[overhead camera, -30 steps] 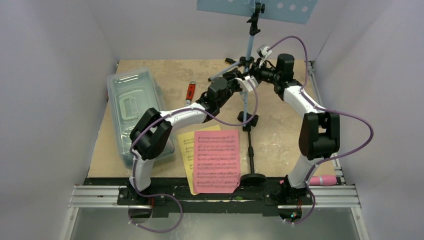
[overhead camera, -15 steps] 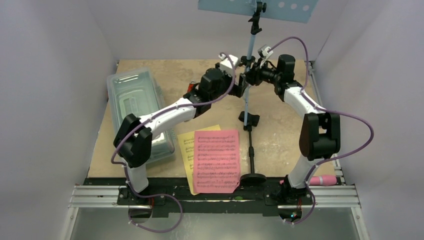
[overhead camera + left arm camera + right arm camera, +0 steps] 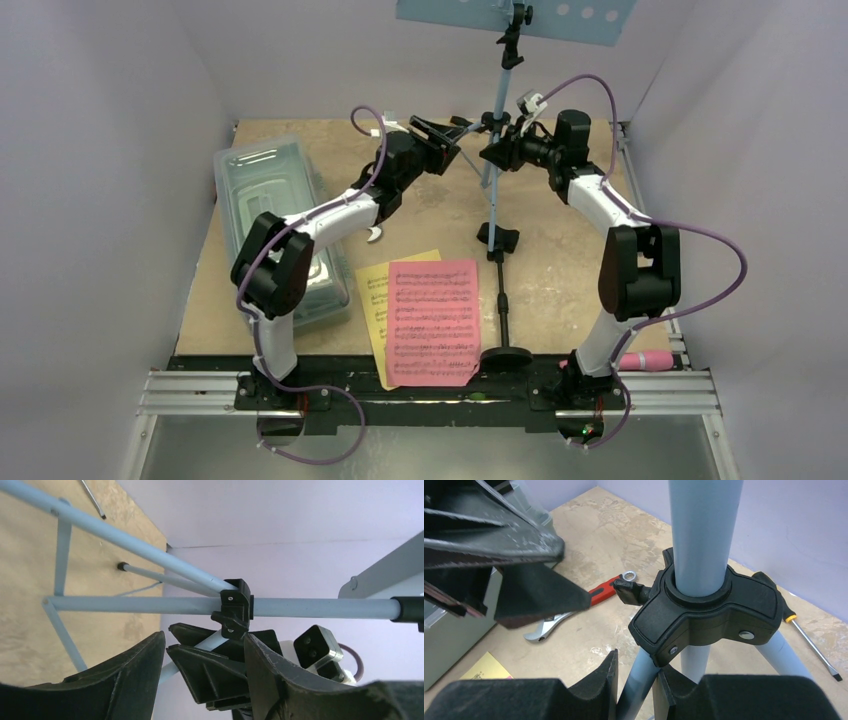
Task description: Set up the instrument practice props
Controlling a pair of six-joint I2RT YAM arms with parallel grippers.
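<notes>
The right pincer is clamped on a tripod leg of the light blue music stand, just under the black collar where the legs meet the pole. The left pincer hangs just beside that collar, spread wide and holding nothing. The stand is upright at the far middle of the desk, its perforated tray bare.

The pink sheet-music page lies over the yellow page at the near edge. The black mic stand lies flat beside them, and the pink toy microphone rests by the right arm's base.

The step in hand appears to be settling the music stand. Next, the right pincer would release once the tripod sits firm. The free left pincer would go back to the stand's collar.
</notes>
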